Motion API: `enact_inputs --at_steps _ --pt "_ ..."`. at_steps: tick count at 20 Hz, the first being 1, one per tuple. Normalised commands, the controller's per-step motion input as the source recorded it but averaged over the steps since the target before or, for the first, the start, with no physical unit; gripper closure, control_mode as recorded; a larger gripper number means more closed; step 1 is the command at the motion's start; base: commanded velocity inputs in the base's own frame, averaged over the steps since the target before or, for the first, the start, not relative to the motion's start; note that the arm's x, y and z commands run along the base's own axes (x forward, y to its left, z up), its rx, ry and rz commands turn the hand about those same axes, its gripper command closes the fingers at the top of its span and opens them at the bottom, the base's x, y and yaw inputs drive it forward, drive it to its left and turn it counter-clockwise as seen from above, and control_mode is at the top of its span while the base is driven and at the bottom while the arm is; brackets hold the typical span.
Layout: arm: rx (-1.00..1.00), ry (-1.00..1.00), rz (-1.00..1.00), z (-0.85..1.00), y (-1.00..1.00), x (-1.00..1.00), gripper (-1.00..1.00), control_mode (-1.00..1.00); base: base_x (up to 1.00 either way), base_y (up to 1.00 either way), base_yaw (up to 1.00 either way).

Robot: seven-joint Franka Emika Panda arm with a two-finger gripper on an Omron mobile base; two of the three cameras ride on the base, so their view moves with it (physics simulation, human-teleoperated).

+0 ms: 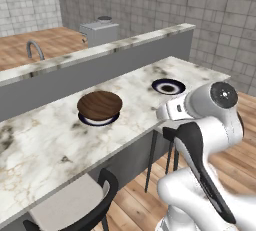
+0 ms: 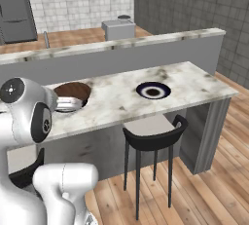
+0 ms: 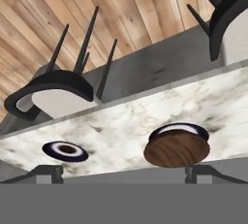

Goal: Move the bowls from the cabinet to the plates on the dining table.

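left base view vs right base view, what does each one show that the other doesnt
Left base view alone: the curve of the tap on the far wooden counter, and a stool near the wooden bowl's end of the table.

Right base view alone: the table's end panel down to the floor, a stool below the bare plate, and a grey unit at top left.

Both: the wooden bowl sitting on a plate, the bare plate, the raised ledge.
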Motion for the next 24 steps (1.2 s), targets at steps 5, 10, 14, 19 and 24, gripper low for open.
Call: enact_inputs --at_steps 5,10,14,19,24 --pt "-0.06 -0.08 0.0 -0.34 0.23 -0.45 -1.0 -1.0 0.0 0.0 0.0" --pt "0.0 0.0 0.0 0.0 0.0 0.0 -1.0 1.0 -0.72 0.01 0.0" --pt "0.0 0.0 0.0 0.0 0.0 0.0 -1.0 1.0 -1.0 0.0 0.04" --pt "0.0 0.0 0.0 0.0 0.0 0.0 -1.0 1.0 -1.0 -0.08 0.02" --pt "0.0 0.0 0.0 0.0 0.0 0.0 -1.0 1.0 -0.66 -0.54 -0.07"
